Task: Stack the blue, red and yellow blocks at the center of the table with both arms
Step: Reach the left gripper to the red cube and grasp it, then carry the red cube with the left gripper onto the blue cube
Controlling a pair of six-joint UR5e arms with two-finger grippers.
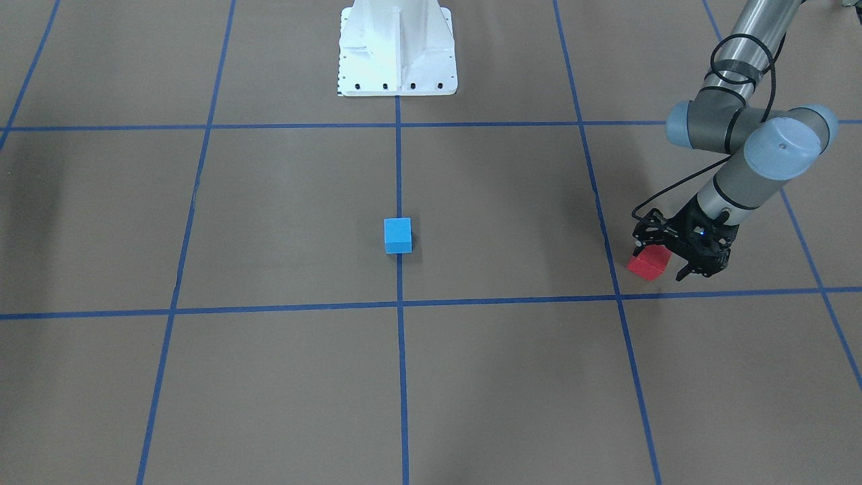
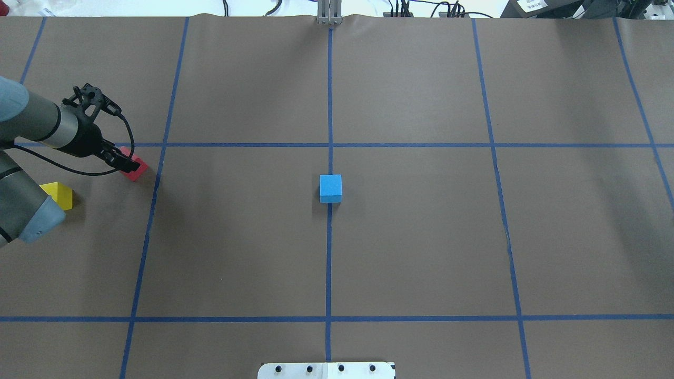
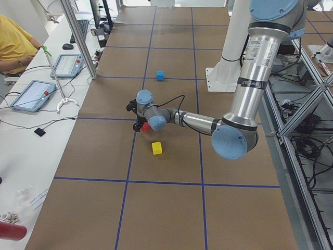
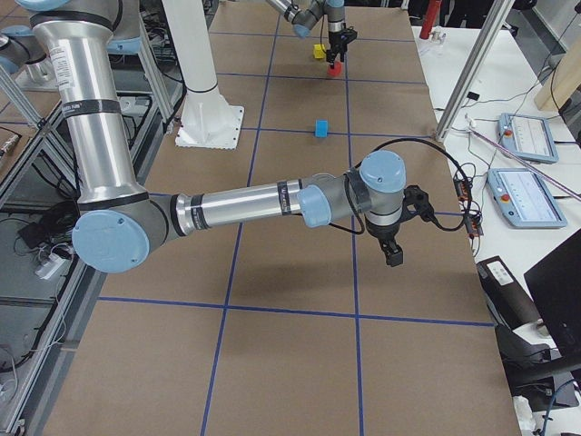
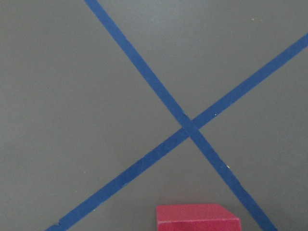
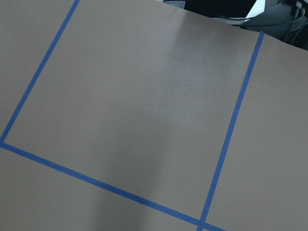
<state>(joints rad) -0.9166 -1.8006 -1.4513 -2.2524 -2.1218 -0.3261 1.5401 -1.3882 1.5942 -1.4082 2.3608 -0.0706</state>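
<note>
The blue block stands alone on the centre tape line, and also shows in the front view. My left gripper is far out on my left with its fingers on either side of the red block, just starting to close at about table height. The red block also shows in the front view and at the bottom edge of the left wrist view. The yellow block lies beside my left arm, partly hidden by it. My right gripper shows only in the right side view, so I cannot tell how far it is open or closed.
The white robot base stands at the table's near edge behind the blue block. Blue tape lines divide the brown table into squares. Operator tablets lie on a side bench beyond the far edge.
</note>
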